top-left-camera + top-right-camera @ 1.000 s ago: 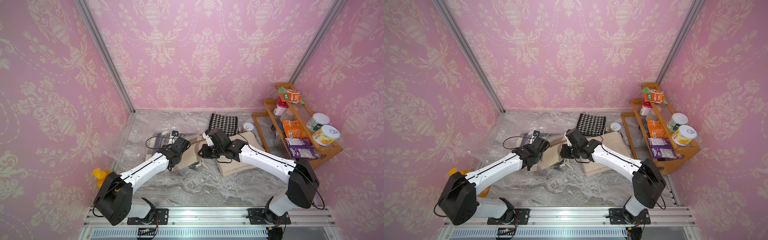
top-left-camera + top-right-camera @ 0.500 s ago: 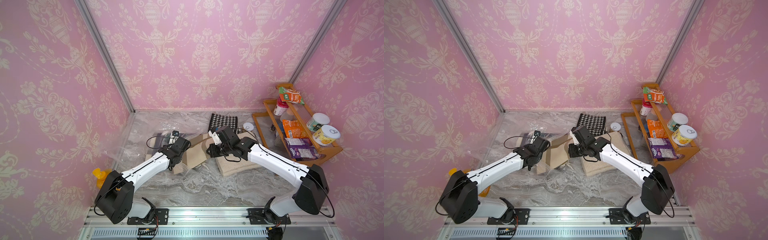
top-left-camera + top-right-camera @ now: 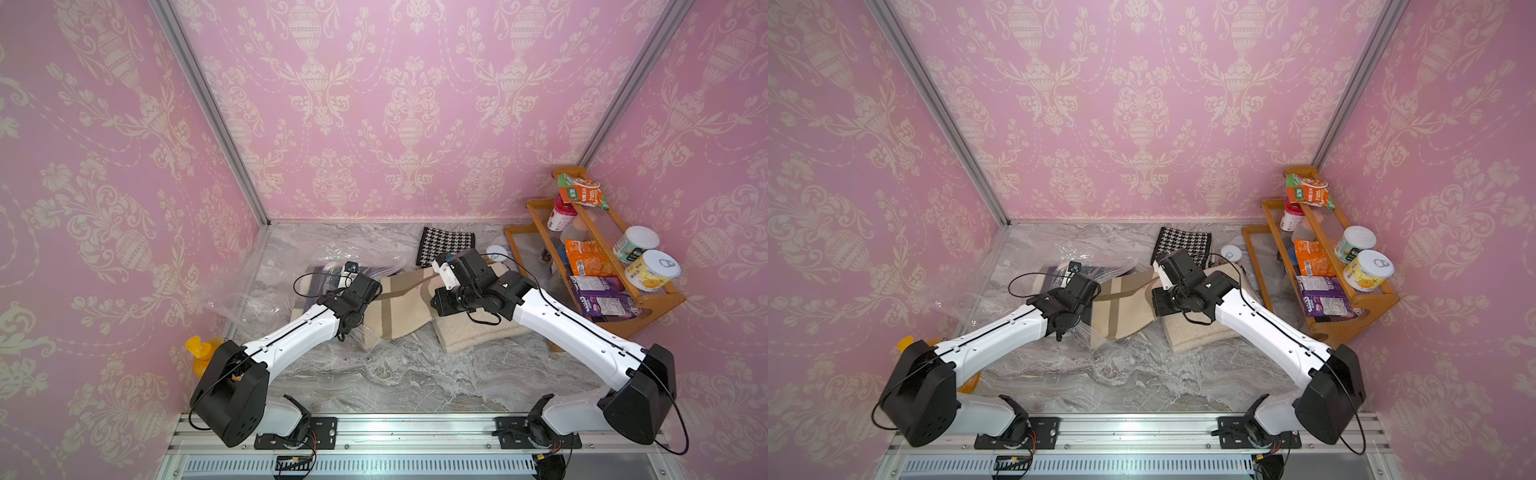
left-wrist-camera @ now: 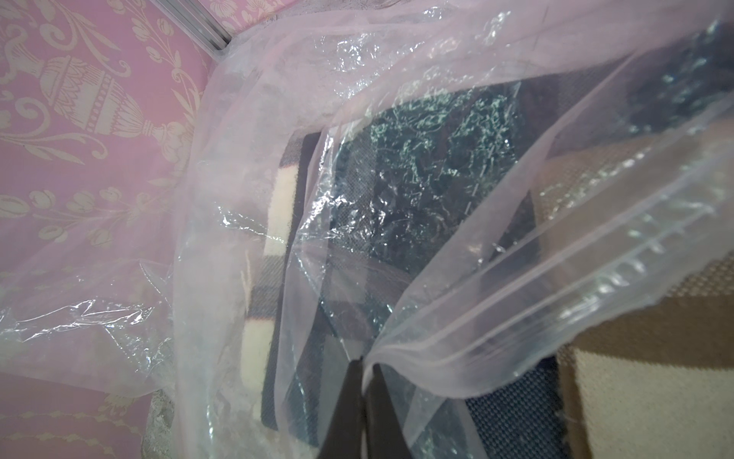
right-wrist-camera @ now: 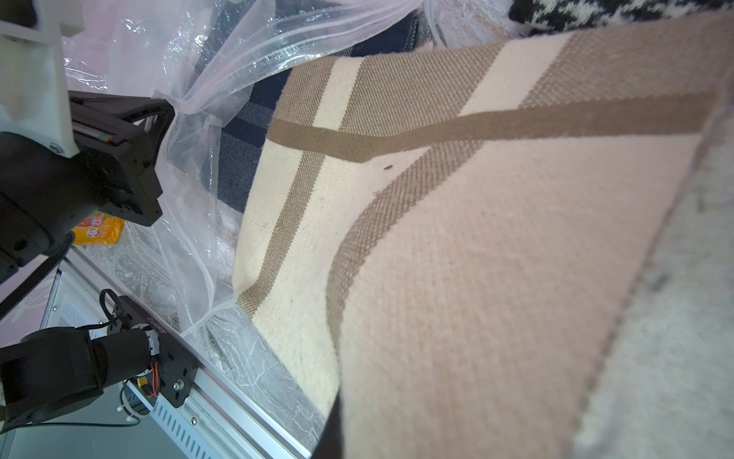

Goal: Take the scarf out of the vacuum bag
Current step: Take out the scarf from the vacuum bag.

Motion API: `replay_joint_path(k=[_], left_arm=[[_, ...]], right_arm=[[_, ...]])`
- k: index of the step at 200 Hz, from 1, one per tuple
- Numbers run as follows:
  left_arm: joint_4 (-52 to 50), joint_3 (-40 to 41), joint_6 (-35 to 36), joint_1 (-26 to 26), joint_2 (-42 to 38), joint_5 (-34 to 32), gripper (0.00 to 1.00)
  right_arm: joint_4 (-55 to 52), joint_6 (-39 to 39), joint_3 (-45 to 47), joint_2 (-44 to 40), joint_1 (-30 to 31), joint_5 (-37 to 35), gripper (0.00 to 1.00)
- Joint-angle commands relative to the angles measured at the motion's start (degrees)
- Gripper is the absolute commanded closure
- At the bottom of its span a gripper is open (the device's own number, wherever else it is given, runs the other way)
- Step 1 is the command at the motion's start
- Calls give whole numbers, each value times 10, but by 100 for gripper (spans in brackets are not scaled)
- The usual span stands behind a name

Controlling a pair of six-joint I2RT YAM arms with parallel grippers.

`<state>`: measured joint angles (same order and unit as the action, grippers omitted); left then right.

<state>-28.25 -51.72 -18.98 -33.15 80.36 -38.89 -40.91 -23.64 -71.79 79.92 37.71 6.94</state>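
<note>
The vacuum bag (image 3: 257, 297) is crinkly clear plastic spread over the left of the table. My left gripper (image 4: 363, 359) is shut on its zip rim (image 4: 516, 318) and holds the mouth up. A beige scarf (image 3: 399, 305) with brown stripes stretches from the bag's mouth toward the right. My right gripper (image 3: 436, 297) is shut on its far end, and in the right wrist view the scarf (image 5: 456, 238) covers most of the fingers. A dark navy folded cloth (image 4: 417, 190) still lies inside the bag.
A black-and-white houndstooth cloth (image 3: 444, 245) lies at the back. A cream fleece cloth (image 3: 473, 330) sits under my right arm, with a small white disc (image 3: 496, 252) behind it. A wooden rack (image 3: 648, 305) of snacks stands at the right. A yellow bottle (image 3: 199, 349) stands front left.
My right gripper has moved to the right, drawing the striped scarf further out of the bag's mouth. My left gripper has stayed in place on the bag's rim.
</note>
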Motion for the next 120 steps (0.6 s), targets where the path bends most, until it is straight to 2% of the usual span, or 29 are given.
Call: replay_joint_path(k=[1,120], left_arm=[[-1,-16,7,5,5,6,100],[-1,-16,5,5,7,6,100]], right_arm=[[-39,36,-27,-23,-10,-28,91],[-123,98,-52,-49,-51,-100,90]])
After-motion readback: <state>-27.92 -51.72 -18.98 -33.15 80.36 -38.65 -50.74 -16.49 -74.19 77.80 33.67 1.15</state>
